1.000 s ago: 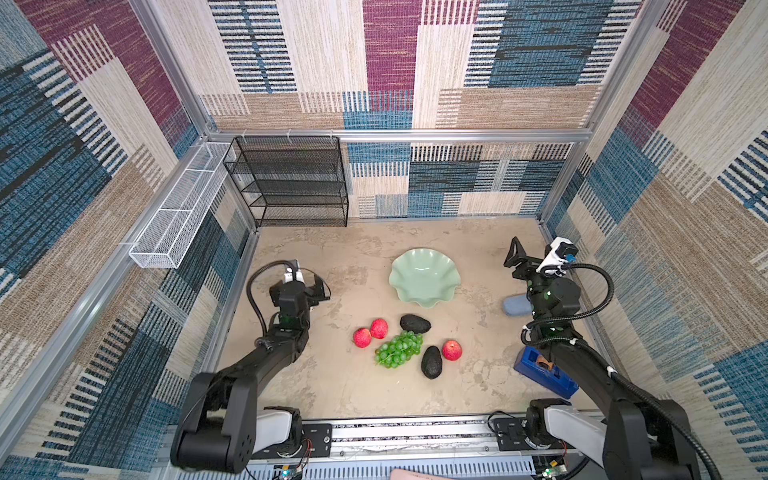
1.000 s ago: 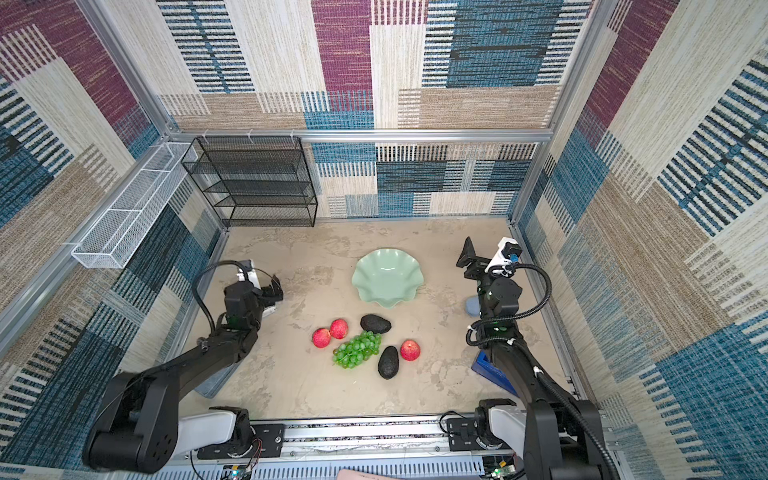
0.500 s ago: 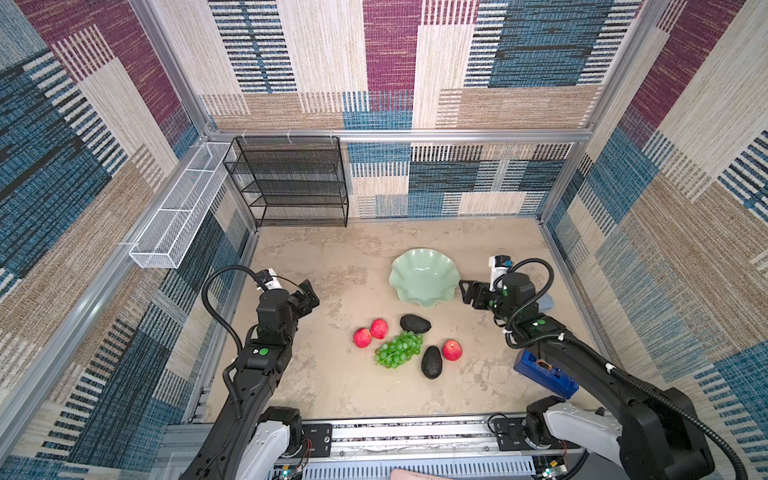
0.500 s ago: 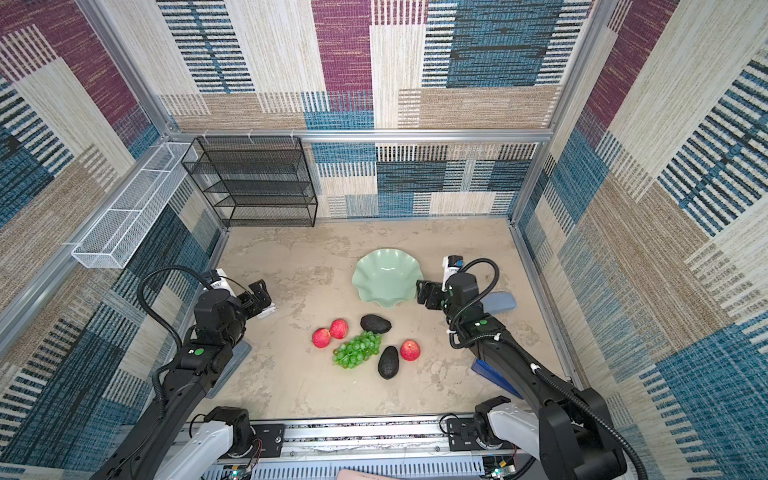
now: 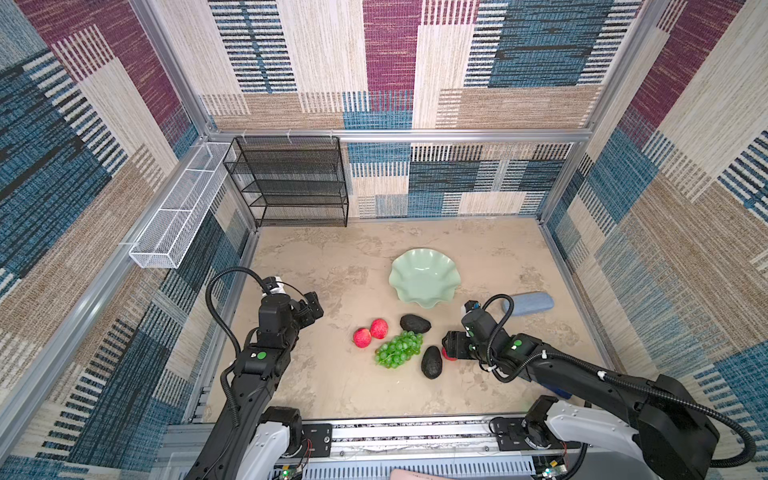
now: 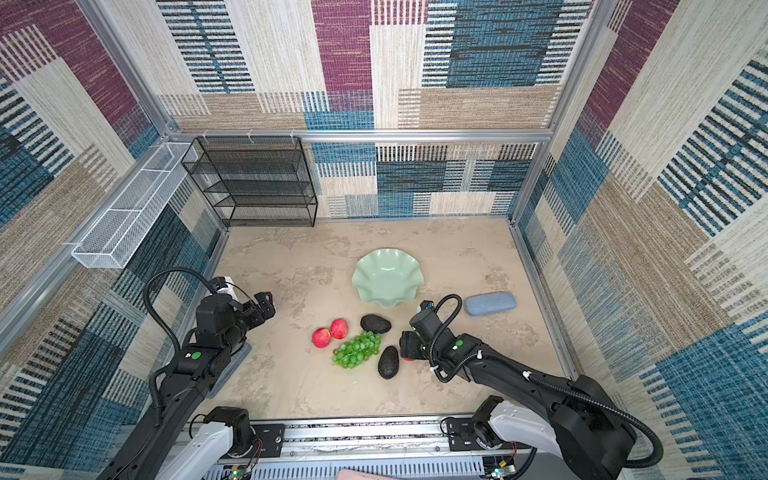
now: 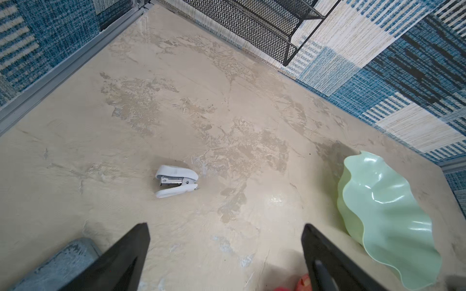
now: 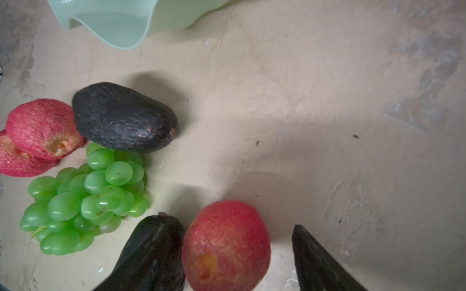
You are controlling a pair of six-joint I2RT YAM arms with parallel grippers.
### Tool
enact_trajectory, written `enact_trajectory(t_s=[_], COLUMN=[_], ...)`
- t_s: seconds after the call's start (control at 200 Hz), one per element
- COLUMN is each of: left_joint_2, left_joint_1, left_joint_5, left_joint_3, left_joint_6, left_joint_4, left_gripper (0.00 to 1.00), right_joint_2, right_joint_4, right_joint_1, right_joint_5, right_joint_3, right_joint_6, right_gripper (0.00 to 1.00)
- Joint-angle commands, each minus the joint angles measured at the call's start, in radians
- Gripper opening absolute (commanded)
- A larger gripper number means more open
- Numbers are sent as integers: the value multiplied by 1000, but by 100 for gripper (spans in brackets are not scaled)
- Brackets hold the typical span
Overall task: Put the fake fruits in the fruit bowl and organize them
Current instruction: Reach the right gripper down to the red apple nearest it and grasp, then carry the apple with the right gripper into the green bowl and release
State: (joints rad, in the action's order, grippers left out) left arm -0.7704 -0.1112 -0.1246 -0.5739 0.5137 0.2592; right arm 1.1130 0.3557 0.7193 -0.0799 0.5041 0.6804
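The pale green fruit bowl [image 5: 424, 278] stands empty behind the fruits. In front of it on the table lie two red apples [image 5: 370, 332], a bunch of green grapes [image 5: 399, 349] and two dark avocados [image 5: 414, 323] [image 5: 432, 362]. A third apple [image 8: 227, 247] lies on the table between the fingers of my right gripper [image 5: 451, 345]. The jaws are open around it: both fingers stand clear of the apple. My left gripper [image 5: 309, 309] hangs open and empty above the table's left side, facing the bowl [image 7: 385, 221].
A grey-blue case [image 5: 528, 303] lies right of the bowl. A blue dispenser [image 5: 557, 390] shows under my right arm. A small white stapler [image 7: 176, 181] lies ahead of the left gripper. A black wire shelf [image 5: 291, 183] and a white mesh basket [image 5: 178, 208] line the back left.
My right arm swung in from the right wall and came down over the lone apple, its jaws narrowing. My left arm rose and turned toward the fruits.
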Motion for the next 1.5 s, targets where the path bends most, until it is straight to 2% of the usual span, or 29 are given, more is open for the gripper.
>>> enact_trajectory(t_s=[0.0, 0.26, 0.361, 0.421, 0.581, 0.661, 0.791, 0.947, 1.052, 1.262, 1.497], left_joint_2=[6, 21, 37, 46, 58, 59, 72, 126, 169, 238, 263], left_joint_1=[2, 2, 2, 2, 2, 2, 2, 2, 2, 2, 2], left_joint_5=[18, 23, 18, 12, 9, 15, 19, 22, 25, 47, 76], left_joint_3=[5, 20, 27, 31, 39, 36, 30, 11, 8, 8, 1], left_joint_6=[18, 26, 29, 30, 32, 30, 30, 34, 55, 103, 117], left_joint_4=[-4, 4, 2, 3, 9, 25, 64, 147, 198, 284, 352], left_gripper=[97, 97, 97, 97, 97, 97, 97, 97, 97, 97, 96], right_joint_2=[12, 49, 24, -2, -91, -78, 62, 279, 448, 714, 890], right_joint_4=[-34, -86, -94, -80, 15, 11, -96, -244, -283, -333, -346], right_joint_1=[12, 30, 37, 38, 38, 35, 1, -87, -131, -174, -193], right_joint_5=[-13, -26, -21, -32, -135, -183, -168, -34, 21, 69, 93], right_joint_3=[-6, -37, -66, -66, 46, 132, 275, 416, 533, 692, 790], right_joint_6=[47, 72, 81, 82, 10, -50, -182, -302, -361, -395, -391], right_gripper=[76, 67, 54, 50, 48, 48, 48, 48, 48, 49, 52])
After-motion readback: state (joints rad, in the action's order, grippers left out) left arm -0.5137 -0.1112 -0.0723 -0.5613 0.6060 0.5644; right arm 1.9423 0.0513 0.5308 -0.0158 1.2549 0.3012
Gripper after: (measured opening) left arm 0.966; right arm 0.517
